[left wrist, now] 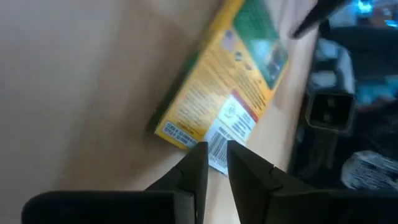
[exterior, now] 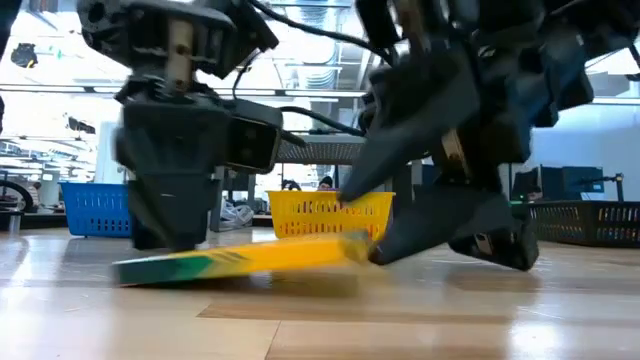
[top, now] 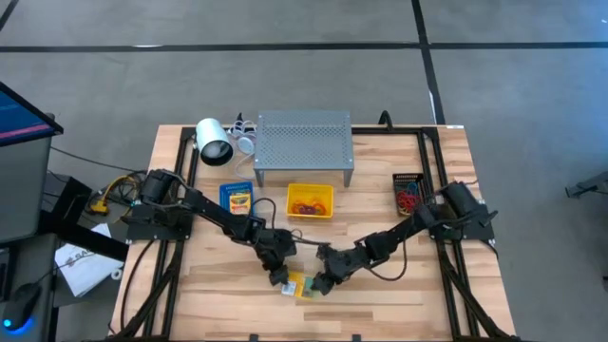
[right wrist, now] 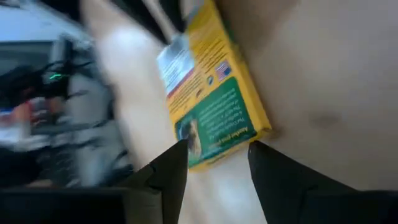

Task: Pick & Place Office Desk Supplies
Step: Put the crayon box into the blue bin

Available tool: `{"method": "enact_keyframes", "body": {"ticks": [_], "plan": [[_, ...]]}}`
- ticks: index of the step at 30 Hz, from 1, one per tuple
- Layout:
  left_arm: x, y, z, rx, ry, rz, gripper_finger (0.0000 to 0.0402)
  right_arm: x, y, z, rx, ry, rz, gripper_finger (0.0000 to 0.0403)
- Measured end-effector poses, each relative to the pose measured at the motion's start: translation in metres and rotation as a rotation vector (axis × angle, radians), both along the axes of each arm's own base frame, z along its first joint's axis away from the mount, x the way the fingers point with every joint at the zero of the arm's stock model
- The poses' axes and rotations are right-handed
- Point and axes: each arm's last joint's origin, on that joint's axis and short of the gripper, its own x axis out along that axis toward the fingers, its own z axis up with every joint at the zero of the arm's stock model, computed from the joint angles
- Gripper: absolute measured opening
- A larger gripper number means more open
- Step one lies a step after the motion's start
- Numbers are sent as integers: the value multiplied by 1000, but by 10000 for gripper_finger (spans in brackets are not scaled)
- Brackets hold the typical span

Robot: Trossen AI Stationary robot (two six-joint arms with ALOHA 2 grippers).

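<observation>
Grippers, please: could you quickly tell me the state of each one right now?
Left gripper: narrow gap, at one end of the crayon box; a grip cannot be told.
Right gripper: open, at the box's other end.

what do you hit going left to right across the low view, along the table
blue bin → left pincer → crayon box tilted up at its right end → right pincer → black bin
</observation>
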Motion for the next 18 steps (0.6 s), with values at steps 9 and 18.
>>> {"method": "enact_keyframes", "body": {"ticks": [9, 18], "plan": [[0, -13, -9, -34, -2, -39, 60, 20, 24, -2, 57, -26, 31, 157], [1, -17, -8, -23, -32, -29, 60, 25, 20, 2, -6, -18, 9, 123]]}}
